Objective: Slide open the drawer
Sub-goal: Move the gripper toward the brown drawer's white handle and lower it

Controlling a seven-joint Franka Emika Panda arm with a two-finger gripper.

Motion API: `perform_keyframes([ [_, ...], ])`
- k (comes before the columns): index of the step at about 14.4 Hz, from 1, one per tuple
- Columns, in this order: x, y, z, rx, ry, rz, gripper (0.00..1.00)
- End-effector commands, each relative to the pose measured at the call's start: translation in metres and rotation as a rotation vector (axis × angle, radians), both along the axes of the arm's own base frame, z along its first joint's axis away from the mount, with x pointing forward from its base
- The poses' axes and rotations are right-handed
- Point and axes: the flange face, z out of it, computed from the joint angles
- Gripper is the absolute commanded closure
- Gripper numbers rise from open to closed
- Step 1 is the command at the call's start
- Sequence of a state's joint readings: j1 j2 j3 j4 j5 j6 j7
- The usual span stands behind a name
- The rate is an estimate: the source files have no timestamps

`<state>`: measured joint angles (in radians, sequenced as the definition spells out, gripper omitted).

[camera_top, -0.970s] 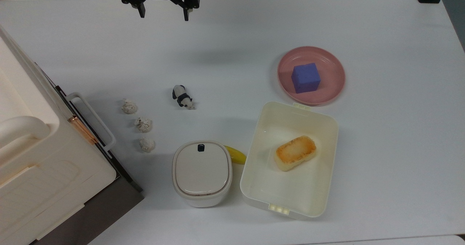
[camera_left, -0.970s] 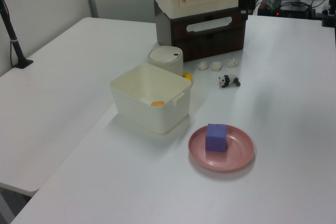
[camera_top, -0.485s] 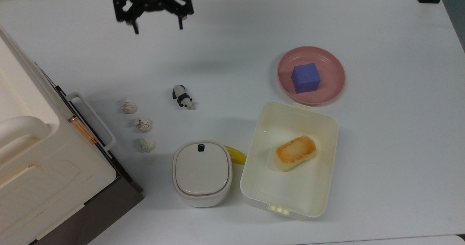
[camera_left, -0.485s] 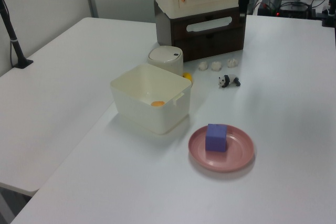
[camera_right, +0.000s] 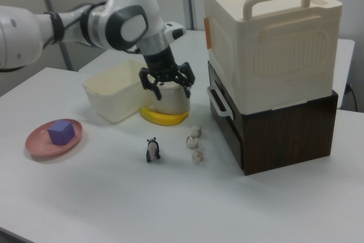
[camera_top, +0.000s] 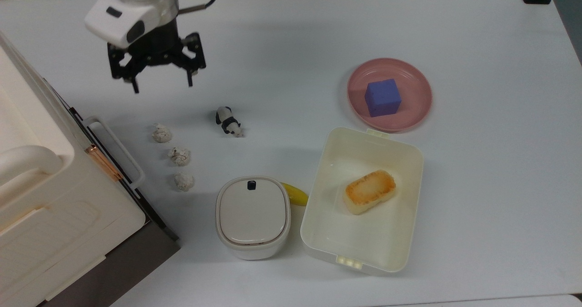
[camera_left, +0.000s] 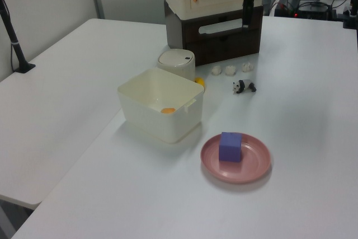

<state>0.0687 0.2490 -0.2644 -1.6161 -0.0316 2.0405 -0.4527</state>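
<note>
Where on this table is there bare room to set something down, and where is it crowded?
Bare: the table on the top view's right, past the pink plate and cream tub. Crowded: between the drawer, three crumpled lumps, panda and lidded bin, with the open gripper nearby.

The drawer (camera_top: 119, 154) sits shut at the desk's (camera_top: 291, 38) edge on the top view's left, beneath a stacked box (camera_top: 41, 193). Three small lumps (camera_top: 177, 156) lie in a row just before its handle. The end effector (camera_top: 161, 83) hangs above the desk near that same edge.

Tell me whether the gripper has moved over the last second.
Yes. In the top view the gripper has moved from the table's top edge toward the drawer handle.
</note>
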Motion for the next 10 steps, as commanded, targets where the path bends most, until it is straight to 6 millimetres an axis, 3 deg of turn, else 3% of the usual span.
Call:
perform_keyframes([
  [1, 0.021, -0.013, -0.026, -0.091, -0.050, 0.088, 0.08],
  [4, 0.049, -0.025, -0.070, -0.159, -0.082, 0.110, 0.08],
  [5, 0.052, -0.029, -0.075, -0.171, -0.092, 0.109, 0.10],
  [10, 0.059, -0.036, -0.071, -0.211, -0.182, 0.118, 0.16],
])
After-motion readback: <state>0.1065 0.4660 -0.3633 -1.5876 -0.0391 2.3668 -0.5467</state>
